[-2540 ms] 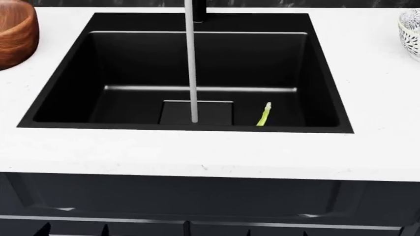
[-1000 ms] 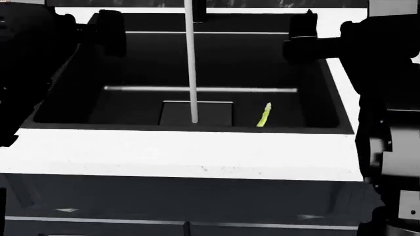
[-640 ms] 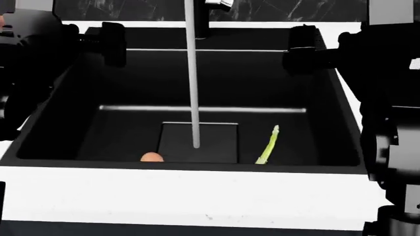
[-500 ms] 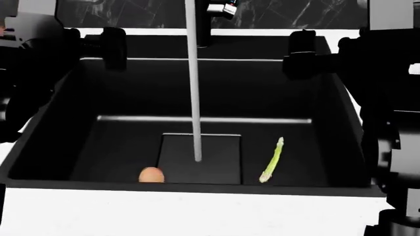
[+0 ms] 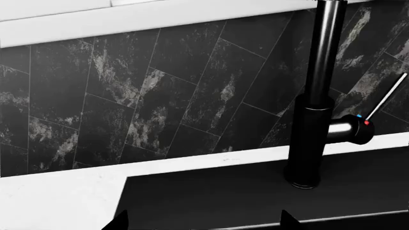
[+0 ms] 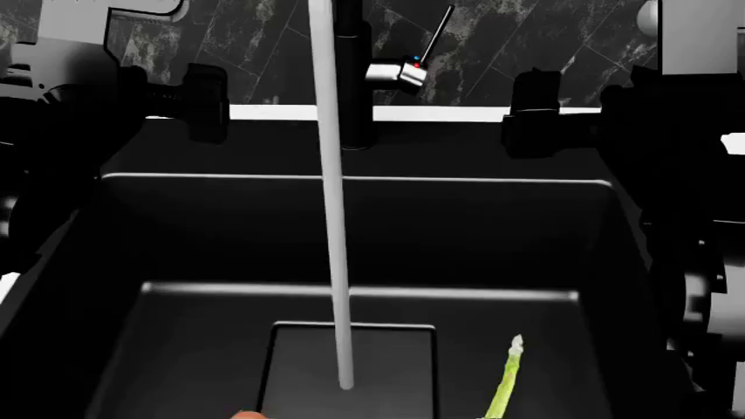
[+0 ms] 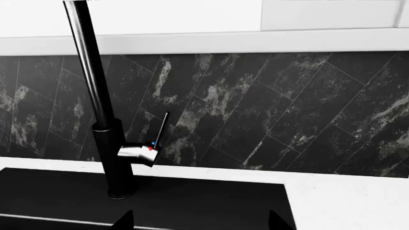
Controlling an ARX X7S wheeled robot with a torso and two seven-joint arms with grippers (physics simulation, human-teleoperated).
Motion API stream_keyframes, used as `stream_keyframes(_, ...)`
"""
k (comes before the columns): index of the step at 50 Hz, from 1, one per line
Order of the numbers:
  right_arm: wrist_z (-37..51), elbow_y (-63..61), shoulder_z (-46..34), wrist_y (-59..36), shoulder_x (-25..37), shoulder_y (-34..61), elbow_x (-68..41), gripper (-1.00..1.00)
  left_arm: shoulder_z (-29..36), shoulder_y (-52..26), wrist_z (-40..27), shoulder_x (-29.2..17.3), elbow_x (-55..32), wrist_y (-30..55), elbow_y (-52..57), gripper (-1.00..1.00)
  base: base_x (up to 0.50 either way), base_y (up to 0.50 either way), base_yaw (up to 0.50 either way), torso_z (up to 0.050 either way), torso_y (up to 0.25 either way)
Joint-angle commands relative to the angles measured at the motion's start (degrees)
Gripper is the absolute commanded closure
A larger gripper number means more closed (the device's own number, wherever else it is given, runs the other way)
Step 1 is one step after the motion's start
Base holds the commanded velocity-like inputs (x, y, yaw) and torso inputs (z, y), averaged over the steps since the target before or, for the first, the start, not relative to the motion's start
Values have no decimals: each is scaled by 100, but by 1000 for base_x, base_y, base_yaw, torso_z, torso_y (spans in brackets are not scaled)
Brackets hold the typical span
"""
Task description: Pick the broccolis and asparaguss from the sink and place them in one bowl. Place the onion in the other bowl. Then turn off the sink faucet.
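Observation:
The black sink [image 6: 466,236] fills the head view, with water running from the black faucet [image 6: 352,78] onto the drain panel [image 6: 349,367]. Its silver lever [image 6: 396,72] points right. One asparagus [image 6: 504,388] lies on the floor at the right. A sliver of the onion [image 6: 247,415] shows at the bottom edge. My left gripper [image 6: 208,100] and right gripper [image 6: 536,100] hover over the sink's back corners, both open and empty. The left wrist view shows the gripper [image 5: 203,223] facing the faucet [image 5: 313,120]; the right wrist view shows the gripper [image 7: 201,221] facing the faucet [image 7: 112,143]. Broccolis and both bowls are out of view.
A white counter strip [image 6: 466,113] runs behind the sink, below a dark marble tiled wall [image 6: 524,44]. The counter also shows in the left wrist view [image 5: 57,201] and the right wrist view [image 7: 345,201]. My black arms flank the sink on both sides.
Both arms came up into view over the sink. The head view moved closer and tilted up, so the faucet lever appeared and the asparagus and onion slid toward the bottom edge.

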State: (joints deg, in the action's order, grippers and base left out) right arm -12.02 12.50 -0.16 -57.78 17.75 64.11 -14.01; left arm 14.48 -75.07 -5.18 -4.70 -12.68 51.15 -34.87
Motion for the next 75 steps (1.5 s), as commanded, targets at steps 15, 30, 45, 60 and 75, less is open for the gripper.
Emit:
stream_keyframes(15,65,106,14,-135,-70,10,9,-100,183,125,122,-97,-17,-327,-316,-100,116,0,0,0,1)
stream_keyframes(30,160,-31,154,-292,-68,-98,-73,-100,590,110,722,-96,-379,820,123,-100,0,0,0,0,0)
stream_keyframes(45,191,-287,279,-516,11,-272,-177,-100,1352,-602,1830,-433,-906,2924,505,-100,0,0,0,0,0)
stream_keyframes(60,200,-365,280,-602,25,-311,-234,-100,2008,-248,1660,-880,-1757,3852,1051,-100,0,0,0,0,0)
stream_keyframes(75,195,-573,185,-972,179,-315,-277,-100,3476,-124,-908,-1625,-6242,3780,839,-100,0,0,0,0,0)
